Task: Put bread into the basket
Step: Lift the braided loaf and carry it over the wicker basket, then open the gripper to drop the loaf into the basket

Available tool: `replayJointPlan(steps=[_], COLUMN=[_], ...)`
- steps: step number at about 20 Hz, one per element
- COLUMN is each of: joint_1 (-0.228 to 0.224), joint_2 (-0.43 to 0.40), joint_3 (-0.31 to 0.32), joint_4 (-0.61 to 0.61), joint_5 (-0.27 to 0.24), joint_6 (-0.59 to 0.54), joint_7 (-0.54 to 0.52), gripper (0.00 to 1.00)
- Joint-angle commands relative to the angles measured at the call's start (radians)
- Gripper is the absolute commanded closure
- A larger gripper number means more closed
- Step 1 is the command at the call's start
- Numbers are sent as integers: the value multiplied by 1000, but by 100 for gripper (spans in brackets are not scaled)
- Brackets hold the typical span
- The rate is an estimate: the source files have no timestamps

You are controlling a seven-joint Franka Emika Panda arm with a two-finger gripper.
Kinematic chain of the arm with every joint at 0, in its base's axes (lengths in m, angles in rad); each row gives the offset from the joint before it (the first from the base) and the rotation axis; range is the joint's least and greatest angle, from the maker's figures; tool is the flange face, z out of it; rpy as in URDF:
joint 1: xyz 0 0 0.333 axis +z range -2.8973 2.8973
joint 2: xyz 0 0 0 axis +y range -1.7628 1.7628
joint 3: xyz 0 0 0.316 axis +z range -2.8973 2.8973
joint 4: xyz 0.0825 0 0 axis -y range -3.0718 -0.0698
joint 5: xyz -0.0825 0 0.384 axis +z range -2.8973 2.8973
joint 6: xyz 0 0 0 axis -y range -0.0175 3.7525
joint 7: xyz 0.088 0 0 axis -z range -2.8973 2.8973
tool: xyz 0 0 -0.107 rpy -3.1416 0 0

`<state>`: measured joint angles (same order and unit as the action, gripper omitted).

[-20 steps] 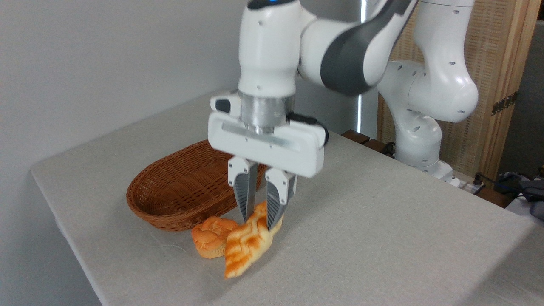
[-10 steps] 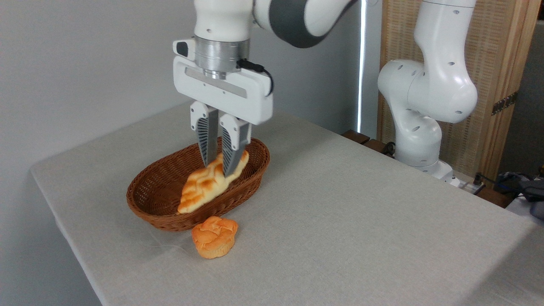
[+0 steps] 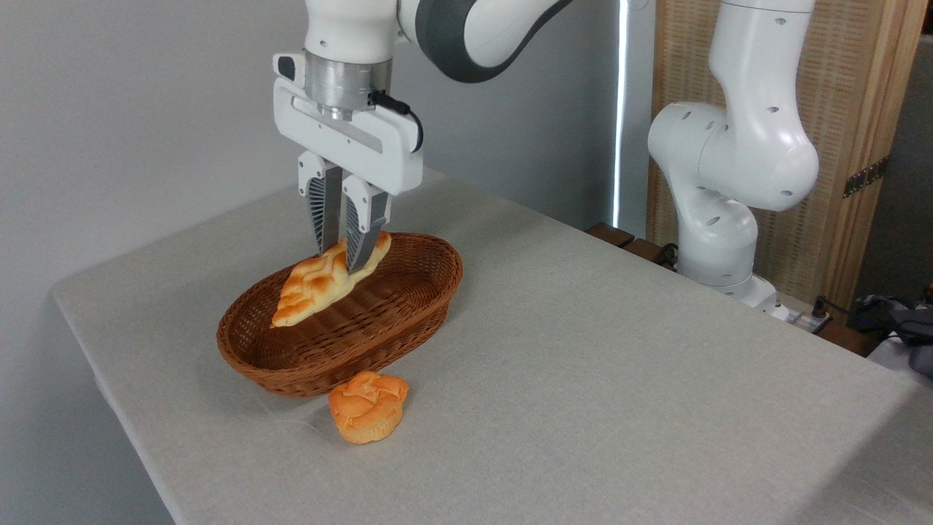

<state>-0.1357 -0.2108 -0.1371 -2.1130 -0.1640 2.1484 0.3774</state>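
I had the gripper (image 3: 342, 257) pinching the bread (image 3: 326, 283) near its upper end, the loaf hanging tilted above the basket (image 3: 408, 321), its low tip over the left side. It looked light and soft, so a gentle squeeze near the upper end seemed safest.

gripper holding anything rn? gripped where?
Yes: the gripper is shut on the bread, pinching its upper right end; the loaf hangs tilted over the basket.
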Motion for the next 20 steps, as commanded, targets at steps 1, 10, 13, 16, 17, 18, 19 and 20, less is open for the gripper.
replayJointPlan(steps=[1, 10, 13, 16, 17, 18, 19, 20], joint_1=[2, 2, 2, 2, 2, 2, 2, 2], joint_2=[34, 60, 64, 68, 68, 68, 68, 67], joint_3=[-4, -19, -42, -42, -42, -42, -42, -42], joint_4=[11, 8, 5, 5, 7, 7, 7, 8], joint_5=[-20, -15, -15, -15, -15, -15, -15, -15], joint_6=[45, 57, 57, 57, 56, 54, 51, 50], joint_7=[-9, -9, -9, -9, -9, -9, -8, -8], gripper=[42, 11, 4, 0, 0, 0, 0, 0])
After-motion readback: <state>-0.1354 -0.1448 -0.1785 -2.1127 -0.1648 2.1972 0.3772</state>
